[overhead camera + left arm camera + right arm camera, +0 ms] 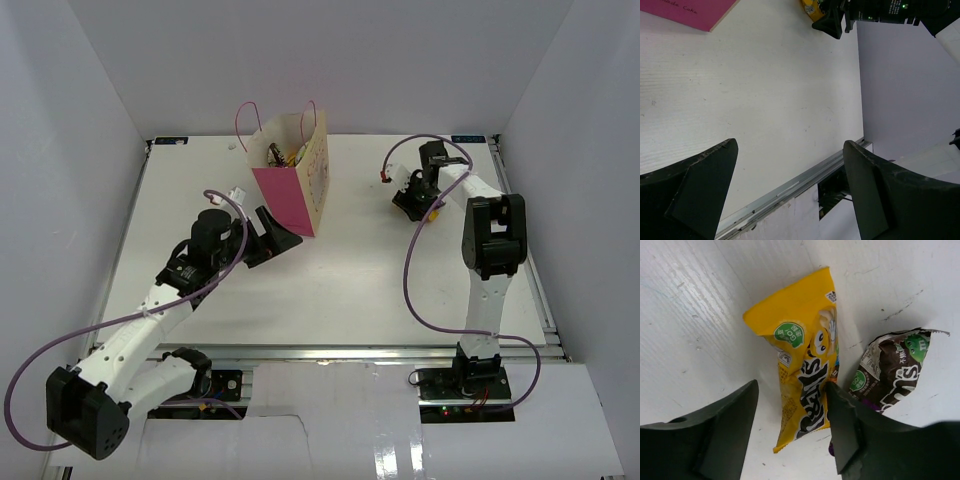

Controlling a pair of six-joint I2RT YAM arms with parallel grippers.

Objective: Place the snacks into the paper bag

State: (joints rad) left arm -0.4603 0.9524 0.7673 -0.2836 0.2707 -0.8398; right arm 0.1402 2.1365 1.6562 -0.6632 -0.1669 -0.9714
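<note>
White table point(350, 290) carries an upright pink paper gift bag point(290, 200) at 11 o'clock. At 2 o'clock, right jaws stand partly open astride a yellow candy packet point(800, 345), a dark brown packet point(890, 370) beside it. Left jaws gape wide, empty.

You are holding the left arm point(150, 310) stretched forward and inward, high over the table, and its left gripper point(278, 238) is standing with jaws spread wide. Your right arm point(490, 250) is bending sharply at the elbow, and the right gripper point(412, 198) is pointing down, its fingers point(715, 435) standing partly apart.
</note>
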